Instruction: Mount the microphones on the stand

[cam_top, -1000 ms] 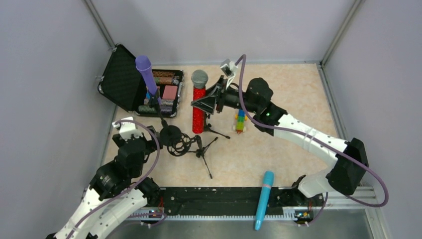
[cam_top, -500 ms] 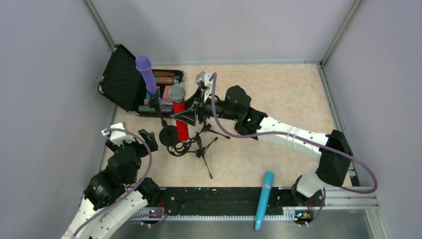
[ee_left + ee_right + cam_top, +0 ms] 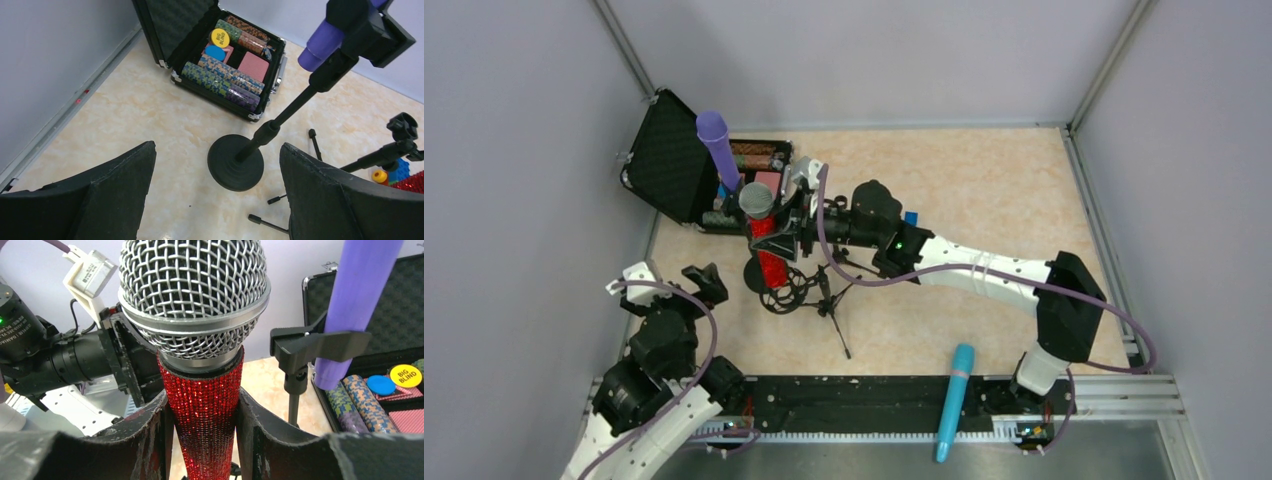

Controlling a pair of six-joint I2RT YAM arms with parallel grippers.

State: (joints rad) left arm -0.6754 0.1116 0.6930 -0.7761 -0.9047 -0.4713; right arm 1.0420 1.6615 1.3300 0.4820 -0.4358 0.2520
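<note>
Two fingers of the left gripper (image 3: 701, 284) were held spread, clear of the stands. The purple microphone (image 3: 716, 148) was clipped on the round-base stand (image 3: 235, 162). The glittery red microphone (image 3: 205, 405) was clamped upright in the right gripper (image 3: 205, 440) (presumably for the tripod stand (image 3: 829, 300)), clear of the poker chip case (image 3: 669, 165). The cyan-blue microphone (image 3: 954, 400) was left on the rail (image 3: 844, 400).

Plain pale grey walls (image 3: 514, 200) close the scene at left, top and right, with metal posts (image 3: 1112, 55) in the upper corners. The desk (image 3: 994, 190) is beige, marbled and evenly lit.
</note>
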